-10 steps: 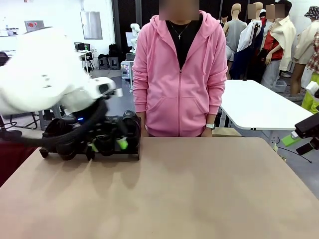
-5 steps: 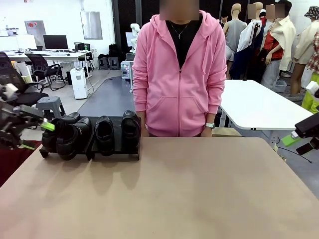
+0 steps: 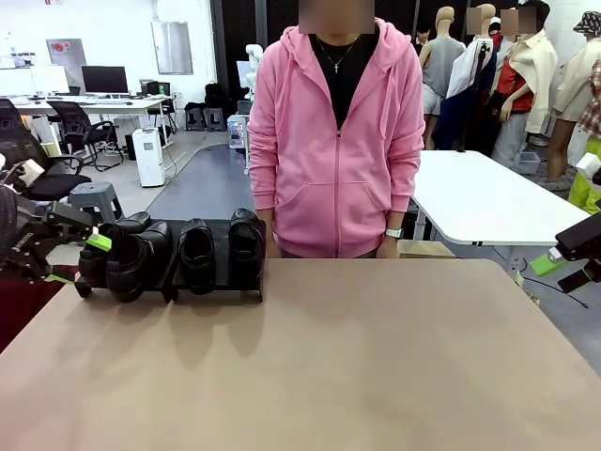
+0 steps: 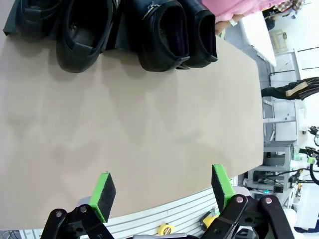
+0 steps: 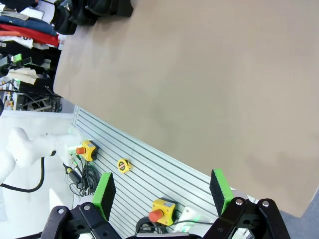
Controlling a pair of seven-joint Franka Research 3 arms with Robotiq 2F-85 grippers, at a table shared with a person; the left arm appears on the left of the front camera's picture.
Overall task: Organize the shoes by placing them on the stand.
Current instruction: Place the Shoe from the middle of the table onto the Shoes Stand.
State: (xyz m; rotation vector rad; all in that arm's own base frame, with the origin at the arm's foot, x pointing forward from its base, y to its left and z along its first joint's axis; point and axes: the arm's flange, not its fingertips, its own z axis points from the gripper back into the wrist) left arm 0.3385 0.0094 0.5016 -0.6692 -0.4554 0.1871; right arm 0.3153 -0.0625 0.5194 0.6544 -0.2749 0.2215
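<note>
Four black shoes [image 3: 178,254] sit in a row on the stand [image 3: 218,282] at the table's [image 3: 357,366] far-left corner, toes toward the far side; leftmost pair partly overlapping; L gripper [image 3: 77,256] just left of the stand, off the table edge, fingers wide, holding nothing; R gripper [image 3: 575,256] well apart at the far right, off the table, fingers wide, empty; person in pink hoodie [image 3: 336,141] stands at the far side, just right of the stand.
</note>
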